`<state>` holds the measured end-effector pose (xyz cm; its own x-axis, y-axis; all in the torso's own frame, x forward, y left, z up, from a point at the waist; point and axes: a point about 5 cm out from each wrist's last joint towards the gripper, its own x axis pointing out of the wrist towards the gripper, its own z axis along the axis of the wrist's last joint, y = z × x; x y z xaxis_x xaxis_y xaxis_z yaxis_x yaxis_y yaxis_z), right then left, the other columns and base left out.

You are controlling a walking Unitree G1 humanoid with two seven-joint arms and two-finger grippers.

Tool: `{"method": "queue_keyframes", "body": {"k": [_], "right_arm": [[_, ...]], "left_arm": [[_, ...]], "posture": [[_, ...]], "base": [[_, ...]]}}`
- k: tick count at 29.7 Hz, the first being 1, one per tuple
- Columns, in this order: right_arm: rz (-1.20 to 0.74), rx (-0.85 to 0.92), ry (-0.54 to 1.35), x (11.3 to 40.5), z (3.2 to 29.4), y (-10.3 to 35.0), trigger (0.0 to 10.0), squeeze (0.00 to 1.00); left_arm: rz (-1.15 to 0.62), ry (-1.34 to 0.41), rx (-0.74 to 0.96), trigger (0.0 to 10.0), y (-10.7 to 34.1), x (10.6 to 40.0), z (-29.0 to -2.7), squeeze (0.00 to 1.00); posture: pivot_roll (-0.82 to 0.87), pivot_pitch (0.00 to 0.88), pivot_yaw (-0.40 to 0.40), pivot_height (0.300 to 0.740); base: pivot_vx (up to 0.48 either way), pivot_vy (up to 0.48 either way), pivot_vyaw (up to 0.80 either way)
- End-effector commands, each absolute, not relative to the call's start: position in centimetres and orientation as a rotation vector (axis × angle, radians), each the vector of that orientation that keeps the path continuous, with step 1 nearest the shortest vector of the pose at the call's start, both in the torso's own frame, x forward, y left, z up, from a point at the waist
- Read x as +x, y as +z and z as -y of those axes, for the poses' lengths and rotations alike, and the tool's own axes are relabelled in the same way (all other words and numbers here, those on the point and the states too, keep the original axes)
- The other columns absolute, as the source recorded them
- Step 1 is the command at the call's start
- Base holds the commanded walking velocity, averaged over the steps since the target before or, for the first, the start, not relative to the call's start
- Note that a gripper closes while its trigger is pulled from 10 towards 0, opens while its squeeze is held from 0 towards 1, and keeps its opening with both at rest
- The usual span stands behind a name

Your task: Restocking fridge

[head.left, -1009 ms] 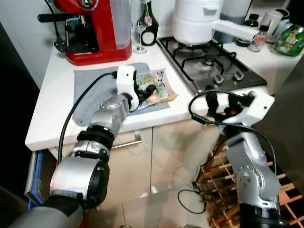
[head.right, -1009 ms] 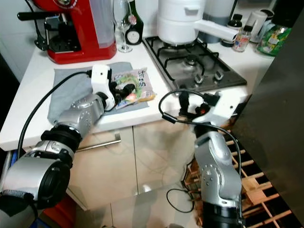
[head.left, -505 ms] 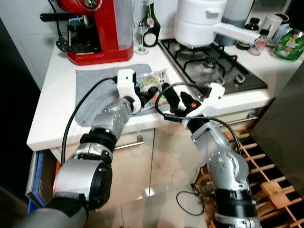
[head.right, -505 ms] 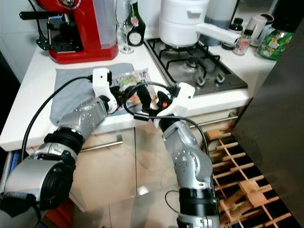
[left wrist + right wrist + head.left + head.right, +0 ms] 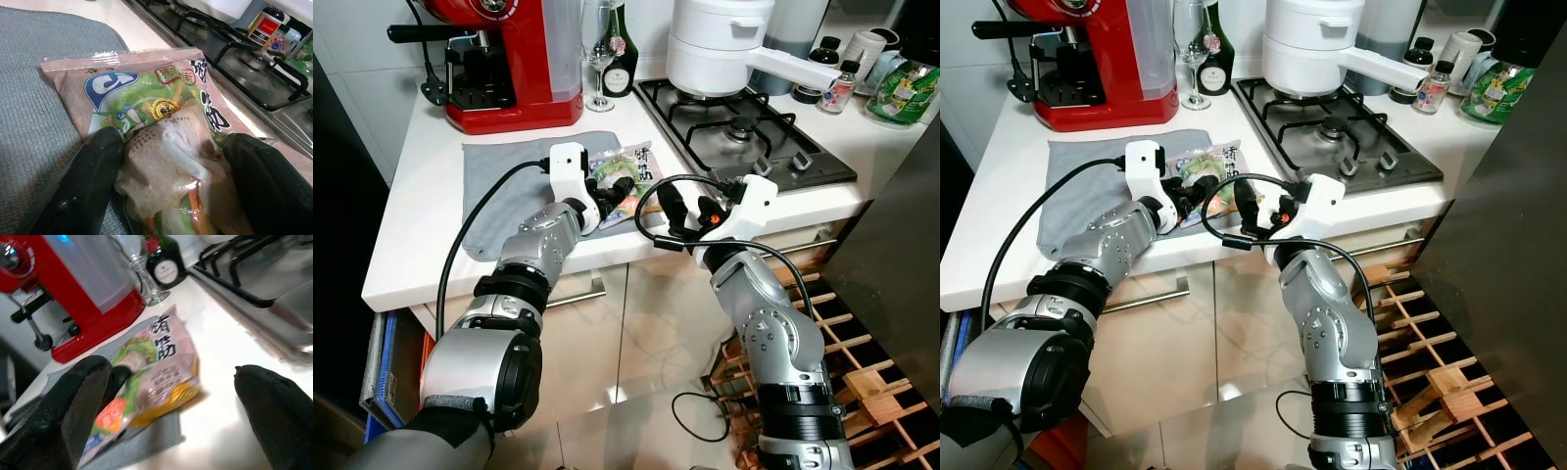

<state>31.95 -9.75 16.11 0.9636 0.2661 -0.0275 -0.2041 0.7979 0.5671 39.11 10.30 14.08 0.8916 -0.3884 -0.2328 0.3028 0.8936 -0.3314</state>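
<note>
Food packet: your pink and green frozen vegetable packet (image 5: 628, 182) was lying flat on the grey mat (image 5: 499, 201), near the front edge of the white countertop (image 5: 421, 196), between the red espresso machine (image 5: 514, 59) and the gas hob (image 5: 744, 137).

Left gripper: the left gripper (image 5: 171, 166) was right down on the packet, with its black fingers (image 5: 85, 183) spread to either side of the near end. Both pads were touching the plastic, but I honestly couldn't tell you if they'd bitten in or were just resting there.

Right gripper: the right gripper (image 5: 171, 396) was hanging just off the counter's front edge, beside the packet and pointed at it. Jaws were wide apart with nothing between them.

Mat: it was flat on the counter, and the packet sat at its hob-side corner with one end poking past the mat's edge.

Behind it all: a wine glass (image 5: 600, 49) and a dark bottle (image 5: 623, 44) stood by the espresso machine, and a white pot (image 5: 720, 44) sat on the hob.
</note>
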Motion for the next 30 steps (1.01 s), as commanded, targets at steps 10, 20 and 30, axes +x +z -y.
{"method": "queue_keyframes", "body": {"k": [10,20,30], "right_arm": [[-0.251,0.75,0.254,32.4,10.1,14.7,10.0,0.22],[-0.304,0.666,0.324,32.7,8.8,14.6,10.0,0.22],[-0.32,0.645,0.301,34.8,9.1,13.7,10.0,0.22]], "left_arm": [[-0.58,-0.325,-0.304,10.0,8.1,36.4,-10.4,0.0],[-0.579,-0.326,-0.306,10.0,8.2,36.4,-10.3,0.0],[-0.583,-0.329,-0.308,10.0,8.1,36.3,-10.2,0.0]], "posture": [[-0.17,0.0,-0.002,0.74],[-0.16,0.0,-0.003,0.74],[-0.14,0.0,-0.011,0.74]], "base": [[0.0,0.0,0.0],[0.0,0.0,0.0],[0.0,0.0,0.0]]}}
